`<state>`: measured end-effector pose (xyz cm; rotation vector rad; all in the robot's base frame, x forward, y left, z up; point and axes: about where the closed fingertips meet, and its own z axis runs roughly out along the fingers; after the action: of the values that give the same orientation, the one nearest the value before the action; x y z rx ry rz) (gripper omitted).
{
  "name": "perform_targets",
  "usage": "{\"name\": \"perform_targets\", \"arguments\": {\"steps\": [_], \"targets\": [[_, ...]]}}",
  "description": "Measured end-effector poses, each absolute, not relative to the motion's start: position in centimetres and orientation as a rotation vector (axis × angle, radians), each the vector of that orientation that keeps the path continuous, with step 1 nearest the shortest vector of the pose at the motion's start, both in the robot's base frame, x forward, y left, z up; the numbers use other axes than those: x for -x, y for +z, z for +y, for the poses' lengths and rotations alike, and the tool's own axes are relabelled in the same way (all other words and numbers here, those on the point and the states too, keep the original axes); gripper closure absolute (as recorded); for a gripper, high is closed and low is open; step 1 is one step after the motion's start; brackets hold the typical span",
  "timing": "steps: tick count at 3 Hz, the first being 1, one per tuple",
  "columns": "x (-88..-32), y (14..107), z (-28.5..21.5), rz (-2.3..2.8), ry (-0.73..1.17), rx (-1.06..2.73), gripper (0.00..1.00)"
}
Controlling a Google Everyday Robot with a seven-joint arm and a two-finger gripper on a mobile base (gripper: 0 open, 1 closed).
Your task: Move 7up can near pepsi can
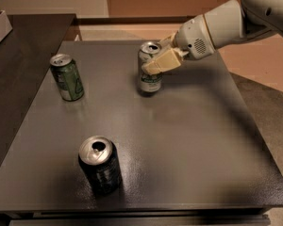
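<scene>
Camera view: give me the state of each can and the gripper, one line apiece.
7up can: upright, top opened, clasped by the gripper.
pepsi can: upright, top opened, standing free near the table's front edge.
green can: upright, standing free at far left.
gripper: shut on the 7up can's upper side.
</scene>
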<state>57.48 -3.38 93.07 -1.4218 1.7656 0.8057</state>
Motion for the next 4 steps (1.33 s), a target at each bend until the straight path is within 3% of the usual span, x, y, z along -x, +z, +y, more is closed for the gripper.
{"name": "perform_targets", "arguments": {"steps": [2,4], "targets": [[-49.4,92.7,-3.2,1.680,0.923,1.581,1.00],[-43.4,92.4,-2.4,1.590,0.884,1.713,1.00]]}}
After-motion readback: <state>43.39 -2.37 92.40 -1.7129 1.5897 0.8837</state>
